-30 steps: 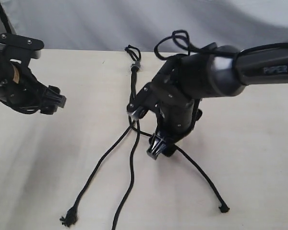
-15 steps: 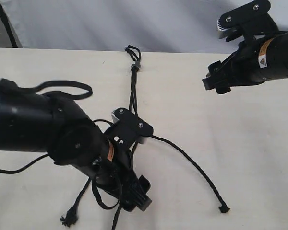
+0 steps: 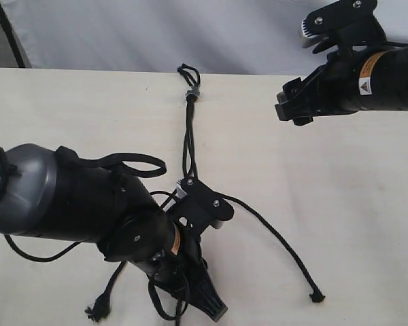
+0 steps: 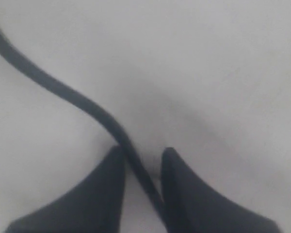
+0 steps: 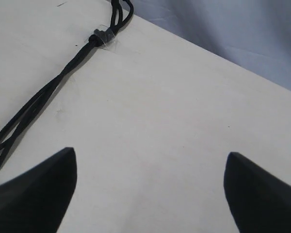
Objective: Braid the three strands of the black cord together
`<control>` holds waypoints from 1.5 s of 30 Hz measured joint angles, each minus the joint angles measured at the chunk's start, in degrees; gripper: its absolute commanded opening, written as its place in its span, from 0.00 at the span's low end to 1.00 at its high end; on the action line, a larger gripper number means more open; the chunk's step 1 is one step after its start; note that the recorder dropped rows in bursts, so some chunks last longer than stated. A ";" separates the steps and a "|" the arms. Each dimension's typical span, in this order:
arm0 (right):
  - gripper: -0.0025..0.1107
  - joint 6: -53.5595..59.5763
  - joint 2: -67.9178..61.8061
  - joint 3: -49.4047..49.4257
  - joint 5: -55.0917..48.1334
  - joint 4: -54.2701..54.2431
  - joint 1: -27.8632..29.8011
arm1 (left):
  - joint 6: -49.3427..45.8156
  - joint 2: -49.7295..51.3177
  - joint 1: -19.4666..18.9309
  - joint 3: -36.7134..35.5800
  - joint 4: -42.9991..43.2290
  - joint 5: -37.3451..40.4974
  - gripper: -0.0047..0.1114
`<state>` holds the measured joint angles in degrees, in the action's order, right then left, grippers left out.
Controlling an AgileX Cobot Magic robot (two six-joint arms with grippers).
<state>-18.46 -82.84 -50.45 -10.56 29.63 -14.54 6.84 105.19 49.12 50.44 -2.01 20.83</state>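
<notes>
The black cord lies on the table with its small knot and grey clip (image 3: 191, 93) (image 5: 101, 38) at the far end and a short loop (image 3: 187, 70) beyond it. The three strands (image 3: 188, 139) (image 5: 34, 104) run together towards the near edge, then spread. One ends at the right tip (image 3: 317, 296), another at a frayed tip (image 3: 97, 312); the middle one is hidden under my left arm. My left gripper (image 3: 209, 307) (image 4: 141, 153) is low over the table, its jaws narrowly apart with one strand (image 4: 63, 90) running between them. My right gripper (image 3: 289, 109) (image 5: 150, 158) hovers wide open and empty at the back right.
The pale table (image 3: 353, 204) ends at a grey backdrop (image 3: 122, 34) behind the loop. The bulky left arm (image 3: 68, 197) with its smooth cable loop (image 3: 132, 163) covers the near left part of the table and the strands there.
The right arm, which stood over the strands a second ago, has withdrawn to the back right. The left arm swung in over the strands and has since shifted slightly right and nearer.
</notes>
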 measured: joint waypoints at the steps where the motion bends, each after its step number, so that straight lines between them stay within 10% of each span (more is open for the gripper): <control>1: 0.71 0.00 0.00 0.00 0.00 0.00 0.00 | 0.00 0.00 0.12 0.00 -0.14 0.00 0.05; 12: 0.71 0.00 0.00 0.00 0.10 0.00 0.00 | 0.21 -0.35 0.12 4.65 2.49 12.57 0.05; 22: 0.71 0.00 0.00 0.00 0.67 0.00 0.00 | 1.63 -5.09 0.57 6.42 23.42 24.09 0.05; 45: 0.71 -0.14 0.00 0.28 0.83 0.00 0.00 | 3.52 -5.09 -3.78 6.42 33.16 29.62 0.05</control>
<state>-18.60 -82.84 -50.16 -9.73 29.63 -14.54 10.36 100.10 45.34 56.85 31.14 50.45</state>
